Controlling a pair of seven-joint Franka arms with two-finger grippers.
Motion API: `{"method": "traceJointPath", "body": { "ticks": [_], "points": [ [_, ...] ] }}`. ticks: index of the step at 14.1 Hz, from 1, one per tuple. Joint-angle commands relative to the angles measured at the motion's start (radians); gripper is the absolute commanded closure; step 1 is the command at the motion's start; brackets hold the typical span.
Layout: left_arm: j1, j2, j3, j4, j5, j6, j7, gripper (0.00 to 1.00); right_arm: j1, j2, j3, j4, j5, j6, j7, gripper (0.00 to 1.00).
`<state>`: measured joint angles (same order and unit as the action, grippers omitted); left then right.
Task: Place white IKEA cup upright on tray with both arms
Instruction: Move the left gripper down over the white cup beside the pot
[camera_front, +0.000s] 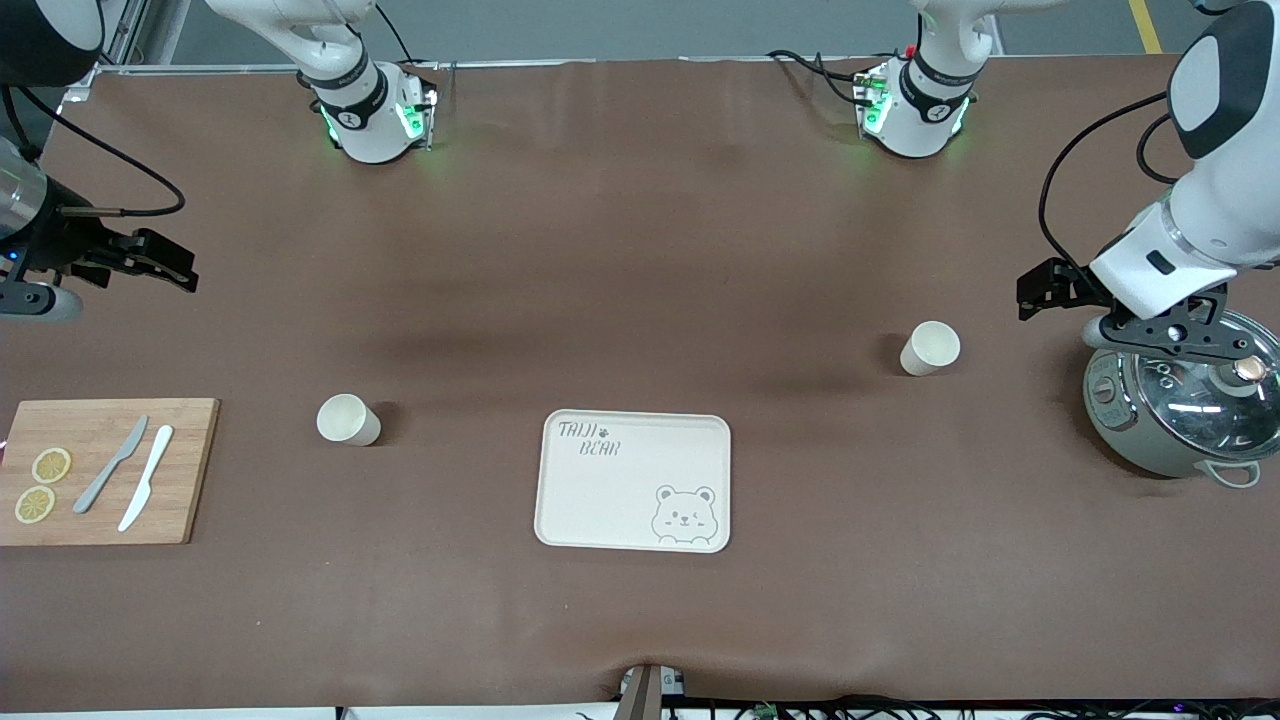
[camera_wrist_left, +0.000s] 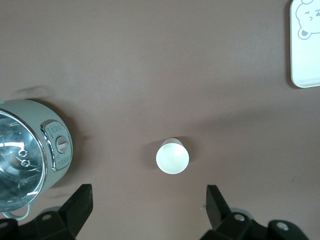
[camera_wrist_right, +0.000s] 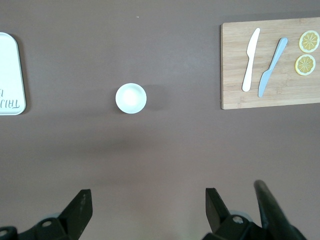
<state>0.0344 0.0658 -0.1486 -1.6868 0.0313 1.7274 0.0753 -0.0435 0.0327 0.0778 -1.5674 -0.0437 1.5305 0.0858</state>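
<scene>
The empty tray (camera_front: 634, 480) lies nearest. Two upright cups (camera_front: 348, 419) (camera_front: 930, 348) flank it. Both hands (camera_front: 1040, 290) (camera_front: 165, 262) hover fingers apart; an off-centre pinch could topple either cup.

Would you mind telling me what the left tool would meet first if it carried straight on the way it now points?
Probably the bare table. The left tool is open and points down; the white cup sits just ahead of the gap between its fingers, so it would likely miss it, though depth is hard to judge.
</scene>
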Motion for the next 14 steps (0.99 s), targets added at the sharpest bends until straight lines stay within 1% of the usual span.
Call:
{"method": "traceJointPath", "body": {
  "ticks": [1, 5, 6, 9, 12, 14],
  "points": [
    [0.005, -0.004, 0.0, -0.037, 0.03, 0.02, -0.002, 0.0, -0.004, 0.007, 0.002, 0.015, -0.013, -0.004, -0.009, 0.0],
    [0.013, -0.056, 0.0, -0.259, 0.03, 0.248, -0.002, 0.0, -0.004, 0.009, 0.002, 0.015, -0.013, -0.004, -0.009, 0.0],
    [0.015, -0.067, 0.0, -0.302, 0.029, 0.291, 0.0, 0.0, -0.004, 0.007, 0.002, 0.015, -0.013, -0.004, -0.009, 0.0],
    [0.019, -0.07, 0.0, -0.371, 0.03, 0.345, 0.0, 0.0, -0.004, 0.009, 0.002, 0.015, -0.013, -0.004, -0.009, 0.0],
    [0.032, -0.096, 0.001, -0.5, 0.03, 0.486, 0.0, 0.0, -0.004, 0.009, 0.002, 0.015, -0.013, -0.004, -0.009, 0.0],
    [0.05, -0.096, 0.0, -0.556, 0.03, 0.562, 0.003, 0.0, -0.004, 0.009, 0.002, 0.015, -0.013, -0.004, -0.009, 0.0]
  ]
}}
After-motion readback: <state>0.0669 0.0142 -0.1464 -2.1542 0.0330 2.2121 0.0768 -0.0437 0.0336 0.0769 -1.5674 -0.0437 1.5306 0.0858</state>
